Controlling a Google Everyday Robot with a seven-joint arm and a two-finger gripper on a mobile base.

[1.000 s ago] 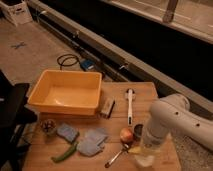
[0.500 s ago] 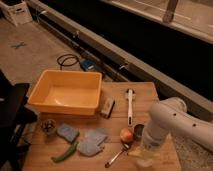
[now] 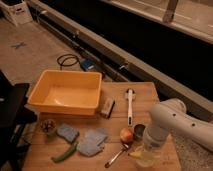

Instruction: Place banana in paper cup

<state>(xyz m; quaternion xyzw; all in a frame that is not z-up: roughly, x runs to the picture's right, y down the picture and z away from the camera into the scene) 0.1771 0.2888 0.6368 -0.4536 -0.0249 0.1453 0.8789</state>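
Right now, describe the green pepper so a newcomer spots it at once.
Start at the yellow bin on the wooden table and come toward the near edge, past the blue cloths. The green pepper lies there, left of the spoon: the only green, long, curved thing. The gripper is at the table's other end, over the paper cup.

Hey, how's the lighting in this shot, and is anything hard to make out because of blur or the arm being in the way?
Camera view: dim, warm light, the background band near black; the whole frame is soft. The yellow bin reads brightest. The arm covers the gripper, low at the table's right front above the paper cup. The banana is only a yellowish smear at the cup's rim.
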